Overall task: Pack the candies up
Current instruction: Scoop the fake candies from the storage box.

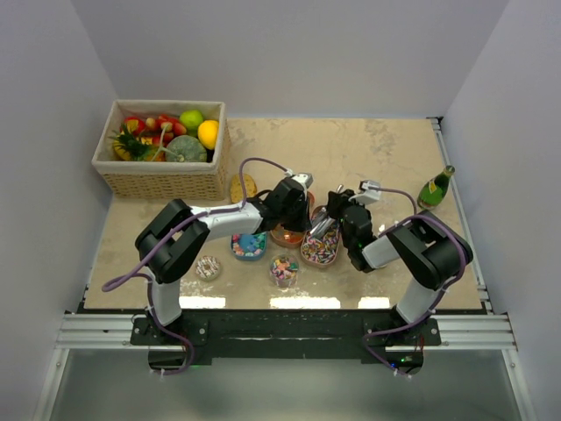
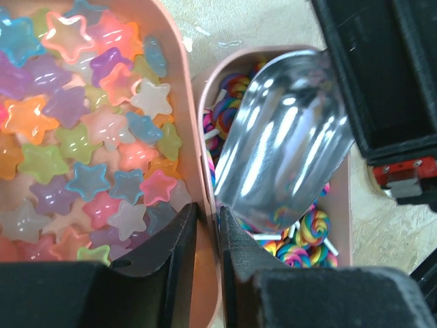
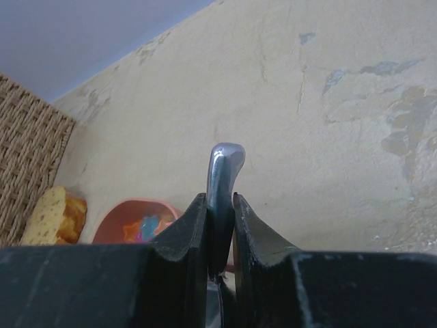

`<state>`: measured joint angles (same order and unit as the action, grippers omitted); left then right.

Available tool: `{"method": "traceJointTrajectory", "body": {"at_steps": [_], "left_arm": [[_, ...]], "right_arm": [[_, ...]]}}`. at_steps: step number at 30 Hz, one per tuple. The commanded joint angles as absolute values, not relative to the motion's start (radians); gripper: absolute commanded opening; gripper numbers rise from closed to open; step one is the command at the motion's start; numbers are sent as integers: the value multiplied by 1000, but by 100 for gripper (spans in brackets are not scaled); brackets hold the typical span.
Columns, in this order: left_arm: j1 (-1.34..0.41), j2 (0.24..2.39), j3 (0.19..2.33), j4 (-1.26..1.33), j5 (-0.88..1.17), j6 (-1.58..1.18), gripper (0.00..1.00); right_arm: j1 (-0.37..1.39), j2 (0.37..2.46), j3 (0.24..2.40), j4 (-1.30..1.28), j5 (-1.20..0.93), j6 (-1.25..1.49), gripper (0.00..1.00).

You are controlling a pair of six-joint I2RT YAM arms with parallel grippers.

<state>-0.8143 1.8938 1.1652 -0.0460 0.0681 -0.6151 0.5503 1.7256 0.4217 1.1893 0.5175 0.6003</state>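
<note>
- Near the middle of the table, between the two arms: star bowl [image 2: 179,68] and lollipop container [image 2: 343,219], side by side, pink walls touching.
- Inside the star bowl: star candies [image 2: 89,123], pastel and half transparent, lying well below the rim.
- Inside the lollipop container: swirled lollipops [image 2: 311,229] on short white sticks, mostly hidden under the scoop [image 2: 287,137].
- Right at the seam of the two walls: left gripper [image 2: 207,217], fingers almost together, one finger on the star side, the other on the lollipop side, a pink wall pinched between them. Looks like the rim of the star bowl; neighbour's wall pinched too or not: cannot tell.
- Star candies just beside one finger, swirled lollipops just beside the other, both lots reaching up to the fingertips.
- Over the lollipop container: right gripper [image 3: 218,202], clenched on the thin metal handle of the scoop, handle end sticking out past the fingertips.
- Scoop: shiny metal, hollow side up, tilted, its mouth low and close to the left gripper, lollipops directly below it.
- Nearer to the arm bases: blue bowl [image 1: 248,246] and small cup [image 1: 283,269] with mixed-coloured sweets, both apart from the grippers.
- Far left corner: wicker basket [image 1: 158,180] with fruits, slice of bread just beside it.
- Far right: green bottle [image 1: 436,187], well apart from everything else.
</note>
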Motion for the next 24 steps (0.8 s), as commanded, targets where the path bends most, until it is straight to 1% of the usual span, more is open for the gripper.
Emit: {"method": "traceJointTrajectory", "body": {"at_steps": [1,2,5,13,15,21,24], "left_arm": [[-816,1910,1201,-25,58,-620,10],[-818,1911,1201,-26,60,-621,5],[-816,1913,1201,-29,52,-626,0],[-816,1902,1198,-60,2,-657,0],[-818,1888,1192,-69,-50,-672,0],[-816,1861,1174,-89,-115,-719,0],[-816,1856,1166,-94,-129,-744,0]], "right_arm": [[563,1750,399,1158,387,656,0],[563,1749,405,1146,374,658,0],[564,1737,417,1082,341,673,0],[563,1681,381,1011,319,715,0],[563,1655,371,994,324,733,0],[563,1551,345,865,382,784,0],[563,1526,328,859,399,790,0]]}}
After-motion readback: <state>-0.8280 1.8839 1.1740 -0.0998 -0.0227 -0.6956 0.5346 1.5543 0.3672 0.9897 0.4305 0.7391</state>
